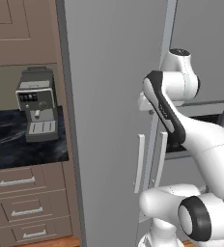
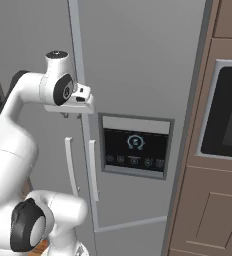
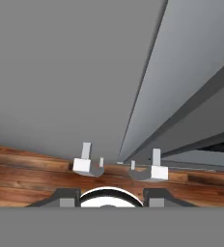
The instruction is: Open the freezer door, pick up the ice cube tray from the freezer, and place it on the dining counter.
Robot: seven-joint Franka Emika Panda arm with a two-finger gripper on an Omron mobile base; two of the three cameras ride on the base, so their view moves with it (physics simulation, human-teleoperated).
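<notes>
Freezer door (image 2: 138,75) shut, dispenser (image 2: 134,148) at 5 o'clock of my tool (image 2: 67,115). Tool up near the seam above both handles (image 2: 92,170), pointing down; fingers (image 3: 86,155) partly spread, pinching nothing. All steps left: open, fetch tray, carry to surface.

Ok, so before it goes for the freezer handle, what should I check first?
1. Freezer door identified by its dispenser recess: ok.
2. Freezer door open: not ok, it sits shut beside the twin door.
3. Gripper on the freezer handle: not ok, it hangs above both handles near the seam, touching nothing.
4. Jaws apart and empty: ok.
5. Ice cube tray located: cannot tell, hidden behind the shut door.
</notes>
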